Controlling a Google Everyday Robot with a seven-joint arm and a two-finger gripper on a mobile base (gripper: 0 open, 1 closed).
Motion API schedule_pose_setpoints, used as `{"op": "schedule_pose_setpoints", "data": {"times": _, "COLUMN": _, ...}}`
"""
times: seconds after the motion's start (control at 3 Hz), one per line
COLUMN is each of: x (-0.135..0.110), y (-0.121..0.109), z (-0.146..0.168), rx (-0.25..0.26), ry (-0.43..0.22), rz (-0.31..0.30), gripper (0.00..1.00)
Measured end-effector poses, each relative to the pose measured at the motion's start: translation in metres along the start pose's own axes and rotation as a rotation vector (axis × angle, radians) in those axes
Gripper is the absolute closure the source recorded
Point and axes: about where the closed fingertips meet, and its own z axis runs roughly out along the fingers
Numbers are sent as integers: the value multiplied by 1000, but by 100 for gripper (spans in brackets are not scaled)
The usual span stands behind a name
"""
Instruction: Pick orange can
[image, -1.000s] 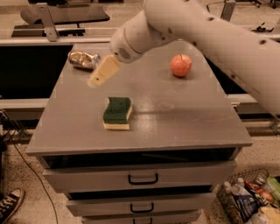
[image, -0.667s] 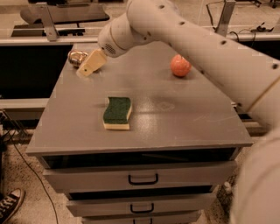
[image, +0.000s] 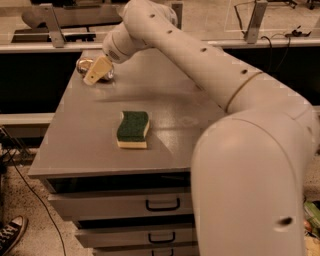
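The orange can (image: 83, 64) is a small shiny gold and silver can lying at the far left corner of the grey table (image: 85, 145). My gripper (image: 96, 73) is at the end of the large white arm, which reaches in from the right. It sits right over the can and covers its middle, so only the can's left end and a bit of its right side show. I cannot tell whether the gripper touches the can.
A green and yellow sponge (image: 133, 129) lies in the middle of the table. Drawers with dark handles (image: 162, 204) sit below the table top. The white arm (image: 250, 150) fills the right side and hides the table's right half. A shoe (image: 10, 237) is on the floor at the left.
The gripper has moved left and toward the far corner, from beside the can to right over it. The arm now covers the apple on the right.
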Motion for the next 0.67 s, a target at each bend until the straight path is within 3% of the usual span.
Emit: {"op": "schedule_pose_setpoints", "data": {"times": 0.67, "x": 22, "y": -7, "z": 49, "rx": -35, "ry": 70, "rz": 38, "gripper": 0}}
